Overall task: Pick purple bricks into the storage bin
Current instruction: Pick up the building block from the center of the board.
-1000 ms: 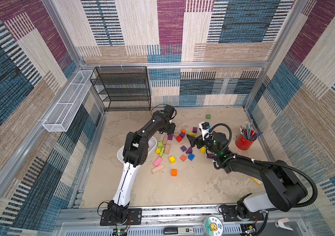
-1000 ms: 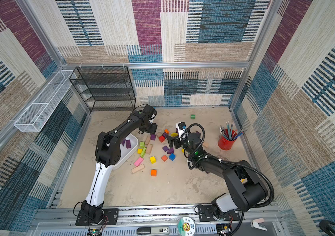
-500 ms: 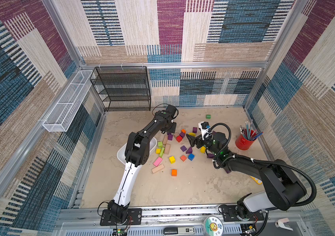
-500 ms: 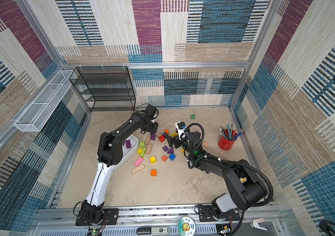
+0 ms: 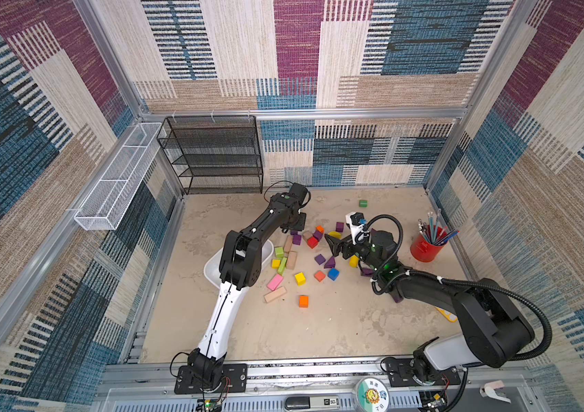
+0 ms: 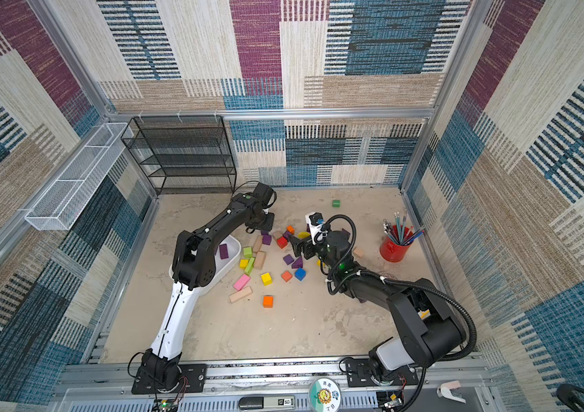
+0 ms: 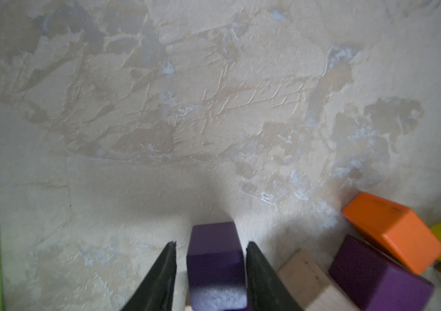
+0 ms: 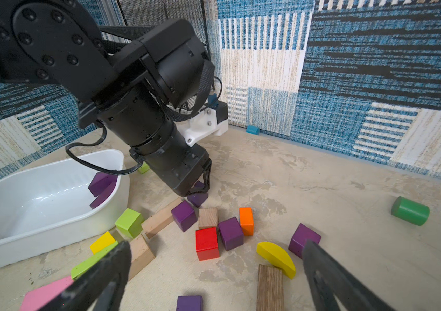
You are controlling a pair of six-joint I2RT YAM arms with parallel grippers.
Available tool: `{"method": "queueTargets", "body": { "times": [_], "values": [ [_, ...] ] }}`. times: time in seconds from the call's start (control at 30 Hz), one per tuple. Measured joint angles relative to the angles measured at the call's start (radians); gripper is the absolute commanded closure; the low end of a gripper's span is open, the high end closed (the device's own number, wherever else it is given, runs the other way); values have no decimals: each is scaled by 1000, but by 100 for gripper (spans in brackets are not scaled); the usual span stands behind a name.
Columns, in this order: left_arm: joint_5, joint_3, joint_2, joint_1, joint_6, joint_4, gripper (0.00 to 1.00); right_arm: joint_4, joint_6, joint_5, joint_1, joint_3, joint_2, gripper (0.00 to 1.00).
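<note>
My left gripper point(image 7: 211, 245) is down at the back of the block pile, jaws either side of a purple brick point(image 7: 215, 258) that rests on the floor. One finger touches it and a thin gap shows at the other. The right wrist view shows the same gripper point(image 8: 197, 188) over that brick point(image 8: 197, 198). The white storage bin point(image 5: 212, 271) lies left of the pile with purple bricks point(image 6: 223, 251) inside. More purple bricks point(image 5: 319, 259) lie scattered. My right gripper point(image 5: 333, 246) hovers wide open over the pile's right side, empty.
Mixed blocks surround the purple ones: pink oblong point(image 5: 275, 281), blue cube point(image 5: 333, 274), orange cube point(image 5: 303, 301), red block point(image 8: 207, 242), yellow arc point(image 8: 275, 258). A green cylinder point(image 5: 363, 203) lies apart at the back. Red pencil cup point(image 5: 426, 246) right, black rack point(image 5: 212, 157) behind.
The left arm has reached a little further right, and its jaws have narrowed round the purple brick. The right arm has not moved.
</note>
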Motion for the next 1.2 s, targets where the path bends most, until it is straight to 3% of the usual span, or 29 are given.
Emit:
{"method": "queueTargets", "body": {
  "times": [0.57, 0.93, 1.2],
  "values": [
    [-27, 10, 13, 0, -29, -19, 54, 0, 0, -3, 0, 0, 12, 1],
    [-26, 37, 21, 0, -34, -21, 69, 0, 0, -3, 0, 0, 12, 0],
    [-24, 42, 14, 0, -35, -36, 69, 0, 0, -3, 0, 0, 12, 0]
  ]
}}
